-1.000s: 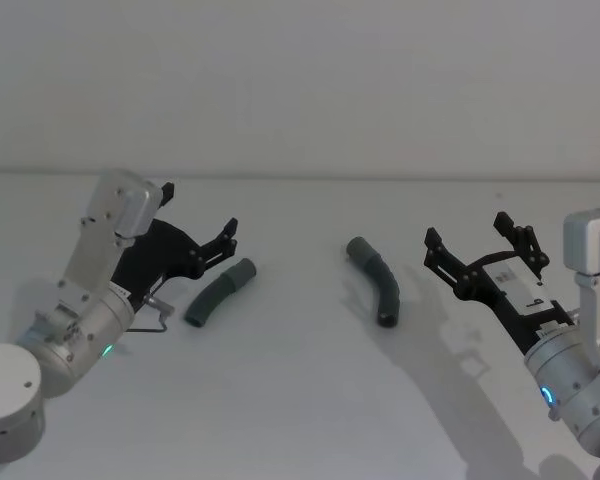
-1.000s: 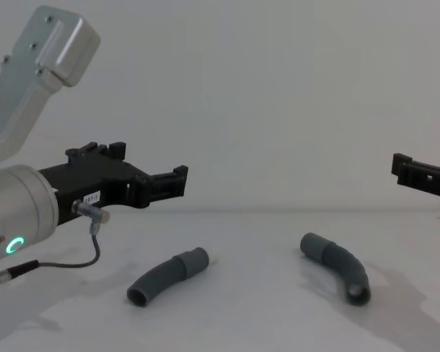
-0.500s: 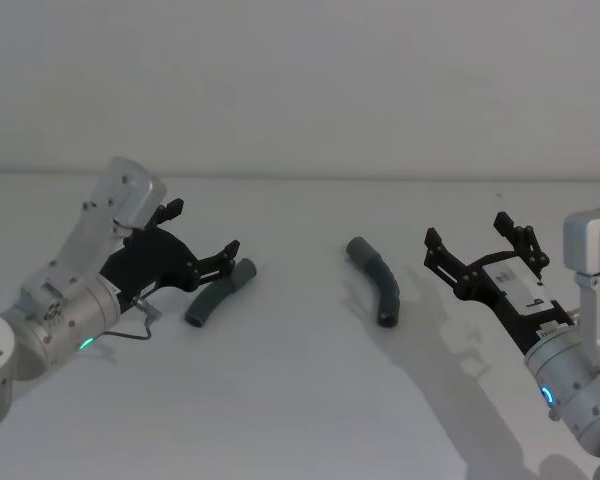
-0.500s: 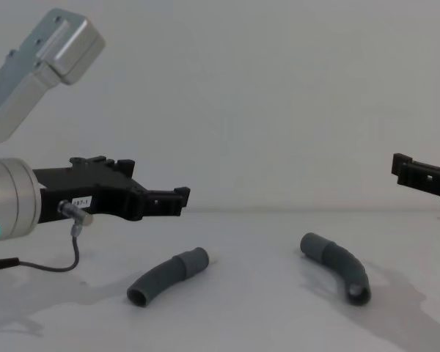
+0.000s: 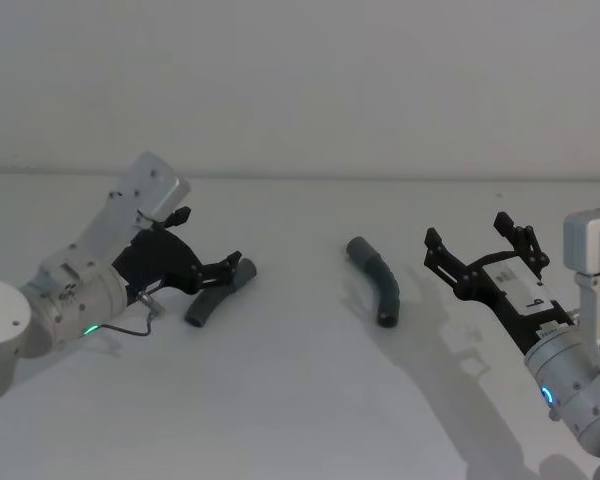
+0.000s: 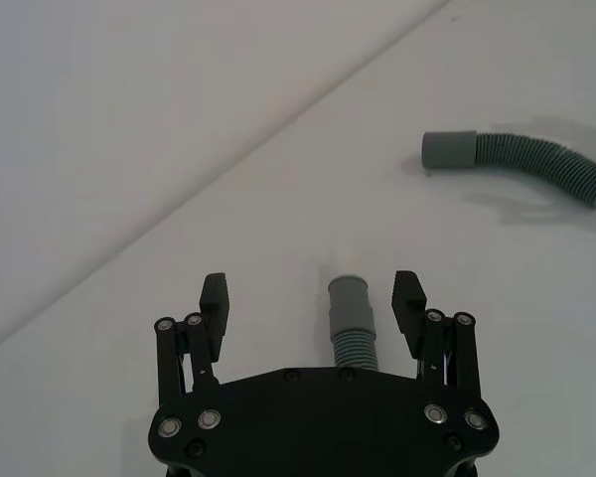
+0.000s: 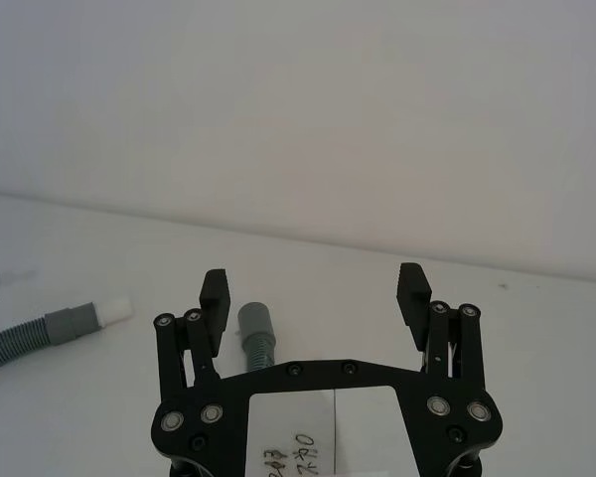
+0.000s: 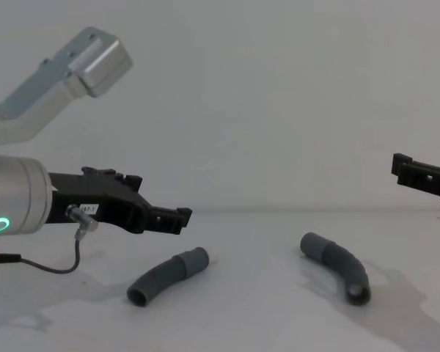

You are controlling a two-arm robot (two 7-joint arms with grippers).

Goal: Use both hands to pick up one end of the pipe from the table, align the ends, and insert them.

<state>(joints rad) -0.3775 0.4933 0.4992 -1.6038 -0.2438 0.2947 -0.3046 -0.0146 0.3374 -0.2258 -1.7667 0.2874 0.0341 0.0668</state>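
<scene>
Left gripper [image 5: 223, 270] at centre-left of head view, tilted down toward worktop [image 5: 300, 400]; fingers spread wide, holding nothing; left wrist view shows left pipe piece [image 6: 353, 323] lying between them, collar [image 6: 350, 296] pointing forward; chest view shows gripper above it, not touching. Left pipe piece flat on worktop, white tip [image 7: 116, 308] toward middle. Right pipe piece [image 5: 378, 278] flat at centre, well apart from left one. Right gripper [image 5: 467, 232] at lower right, raised off worktop; fingers spread, empty; right pipe piece just ahead, apart.
</scene>
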